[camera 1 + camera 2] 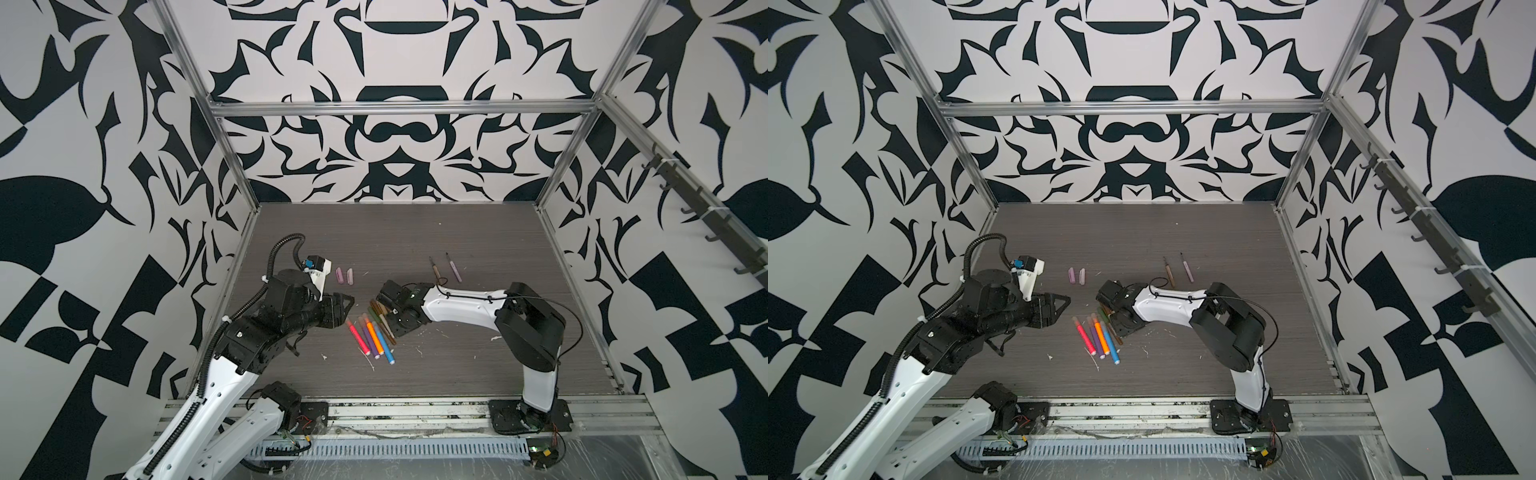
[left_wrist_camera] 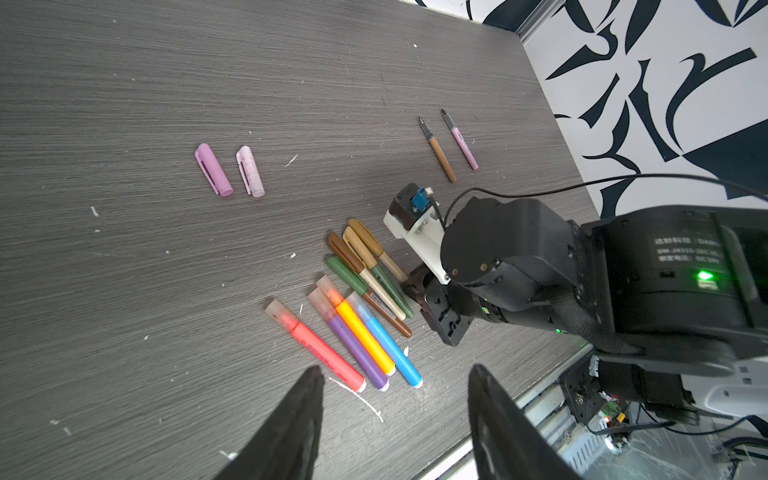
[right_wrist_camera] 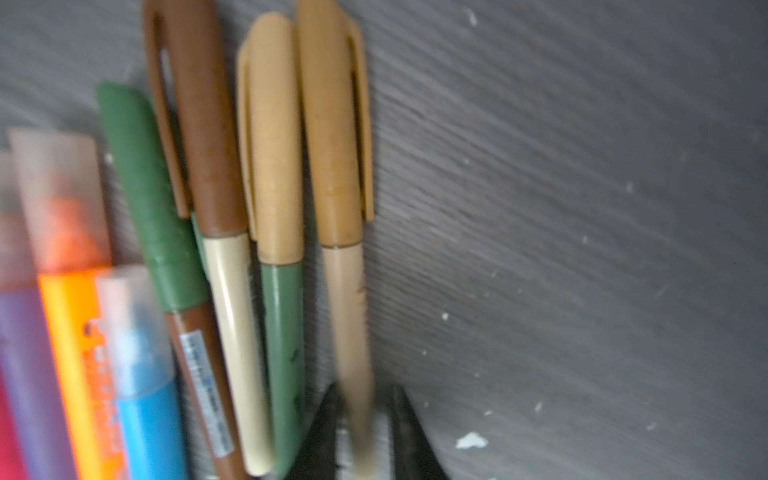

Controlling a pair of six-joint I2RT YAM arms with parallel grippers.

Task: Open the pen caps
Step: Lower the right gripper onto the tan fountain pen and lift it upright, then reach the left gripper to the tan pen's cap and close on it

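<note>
The left gripper (image 2: pixel 395 370) hangs wide and empty near the lilac cap (image 2: pixel 214 170) and pale pink cap (image 2: pixel 250 170), both off and lying clear of the pile; a careless sweep could roll them away. Next, 4 bright pens (image 2: pixel 365 336) with translucent caps on lie just beside 4 capped thin pens (image 2: pixel 345 253), so any drag would likely scatter the row. The right gripper (image 3: pixel 365 388) straddles the tail of the tan pen (image 3: pixel 343 291) with narrow jaws; whether they pinch it I cannot tell. Held so far from its ochre cap (image 3: pixel 332 124), it may swivel, or snag the green-barrelled pen (image 3: pixel 282 332) touching it. Beyond, 2 uncapped pens (image 2: pixel 438 151) lie apart.
</note>
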